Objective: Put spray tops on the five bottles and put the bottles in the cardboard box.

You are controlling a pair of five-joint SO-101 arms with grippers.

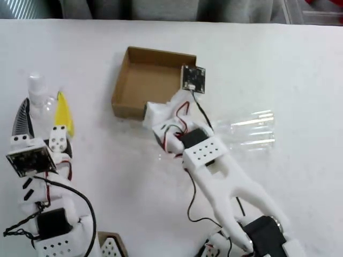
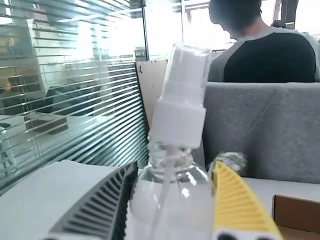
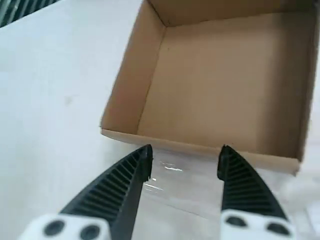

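My left gripper [image 1: 43,101], with one black and one yellow finger, is shut on a clear bottle [image 2: 167,200] that stands upright at the table's left side. A white spray top [image 2: 182,100] sits on that bottle [image 1: 38,100]. The cardboard box [image 1: 153,80] lies open and empty at the table's centre back. My right gripper [image 1: 154,115] hangs at the box's near wall. Between its black fingers [image 3: 120,185] lies a second clear bottle [image 3: 172,192], seen mostly as glints, and the fingers stand open at its sides just short of the box [image 3: 225,80].
Several clear bottles [image 1: 252,131] lie on their sides to the right of the right arm. A small brown object [image 1: 110,243] sits at the front edge beside the left arm's base. A person sits behind a grey partition [image 2: 260,130] beyond the table.
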